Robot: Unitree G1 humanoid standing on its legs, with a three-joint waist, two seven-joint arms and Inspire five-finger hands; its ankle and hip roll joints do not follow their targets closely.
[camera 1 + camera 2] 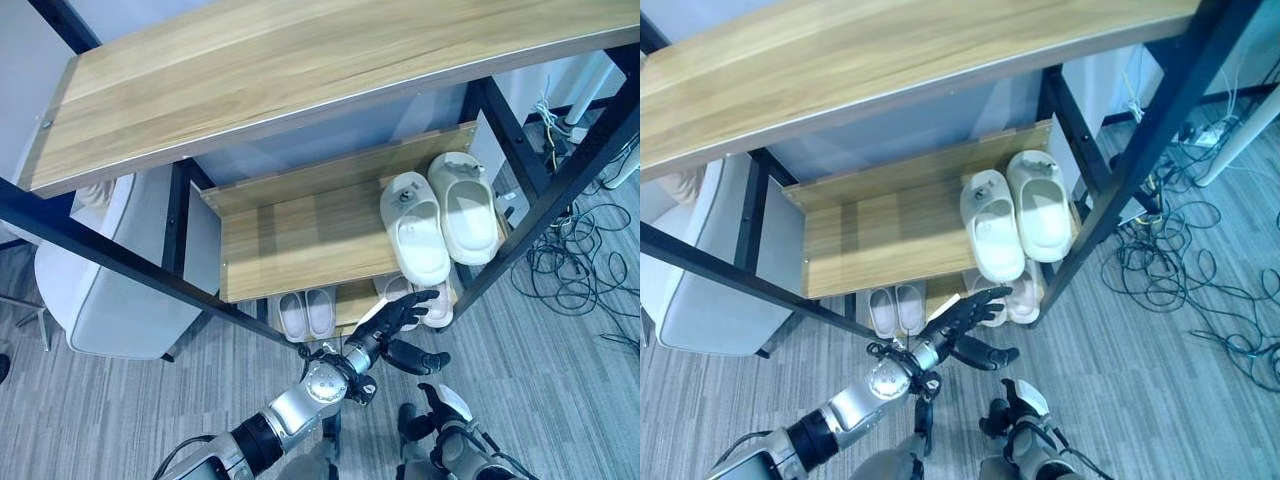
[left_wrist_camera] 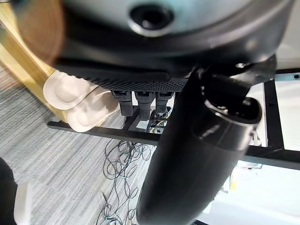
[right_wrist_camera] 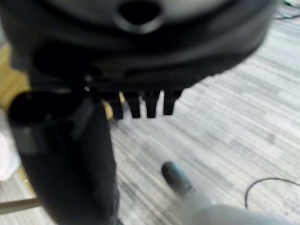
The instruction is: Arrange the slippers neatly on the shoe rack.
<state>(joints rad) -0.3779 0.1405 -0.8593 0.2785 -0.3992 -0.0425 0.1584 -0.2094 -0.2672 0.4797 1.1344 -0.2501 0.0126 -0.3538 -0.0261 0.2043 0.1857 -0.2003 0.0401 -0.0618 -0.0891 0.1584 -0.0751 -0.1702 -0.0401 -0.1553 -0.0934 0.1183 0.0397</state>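
A large cream pair of slippers (image 1: 440,220) lies side by side at the right end of the rack's middle shelf (image 1: 290,240). On the bottom shelf a small pale pair (image 1: 307,313) sits at the left end. Another pale pair (image 1: 437,305) sits at the right end. My left hand (image 1: 395,318) reaches toward that right pair with straight fingers and the thumb spread, holding nothing. In the left wrist view the pale pair (image 2: 75,101) lies past the fingers (image 2: 140,105). My right hand (image 1: 440,412) hangs low over the floor, fingers relaxed and empty.
The wide wooden top shelf (image 1: 300,70) overhangs the rack on black metal posts (image 1: 530,230). A light grey chair (image 1: 110,290) stands to the left. Tangled cables (image 1: 580,260) cover the floor to the right of the rack.
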